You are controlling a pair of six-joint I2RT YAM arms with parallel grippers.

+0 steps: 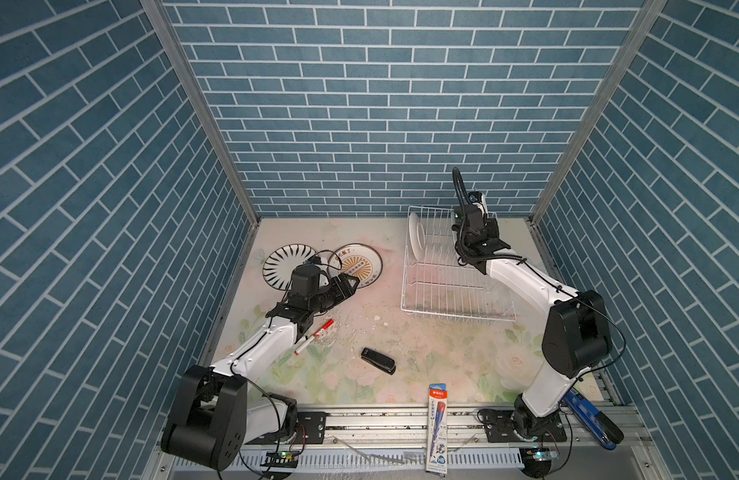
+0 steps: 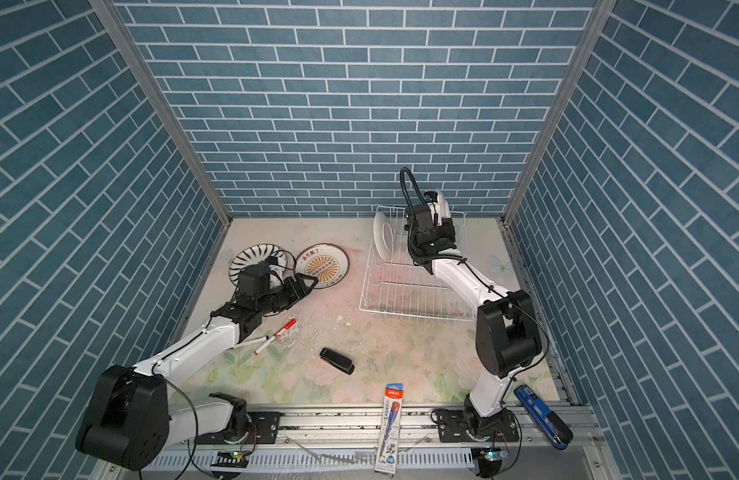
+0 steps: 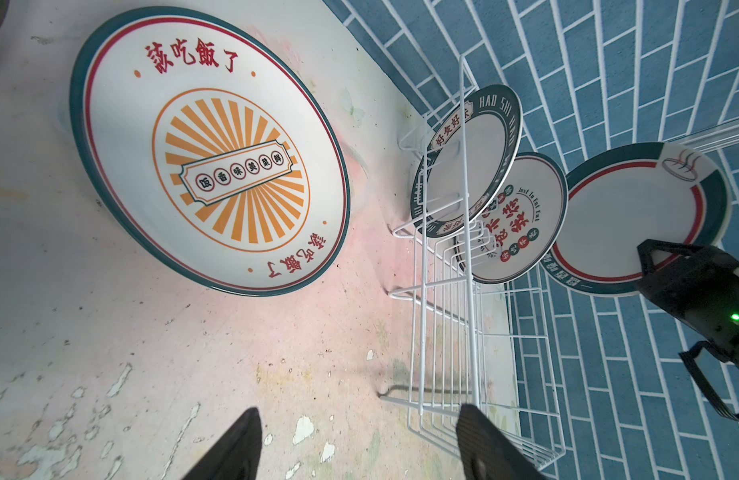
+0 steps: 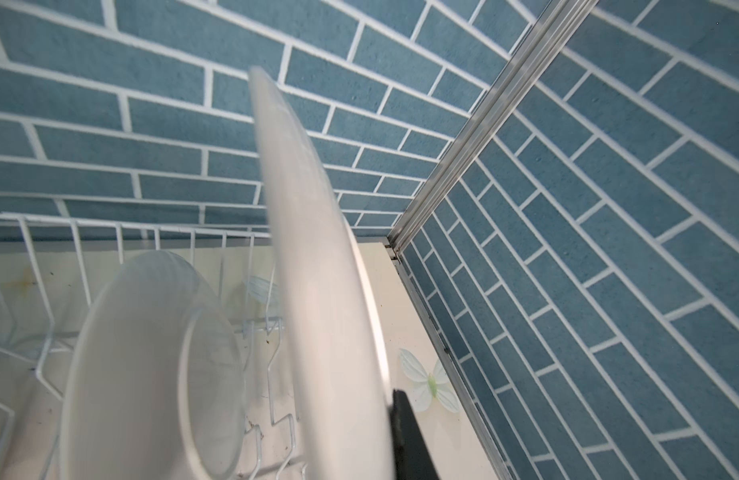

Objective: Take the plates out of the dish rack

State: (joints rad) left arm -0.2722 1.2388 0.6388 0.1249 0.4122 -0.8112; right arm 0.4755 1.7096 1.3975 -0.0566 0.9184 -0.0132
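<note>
The right gripper (image 3: 650, 259) sat mostly hidden behind its wrist in both top views. In the right wrist view its plate (image 4: 317, 270) was blurred and cut off by the edge. The left arm (image 1: 305, 286) covered part of the striped plate (image 1: 276, 257) from above

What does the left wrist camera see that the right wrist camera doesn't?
Only the left wrist view: the orange sunburst plate on the table, the lettered faces of the racked plates, and the open left tool. Only the right wrist view: the plates' white backs and a butterfly print. Both: the dish rack, the blue brick wall, and the plate gripped by the right tool.
</note>
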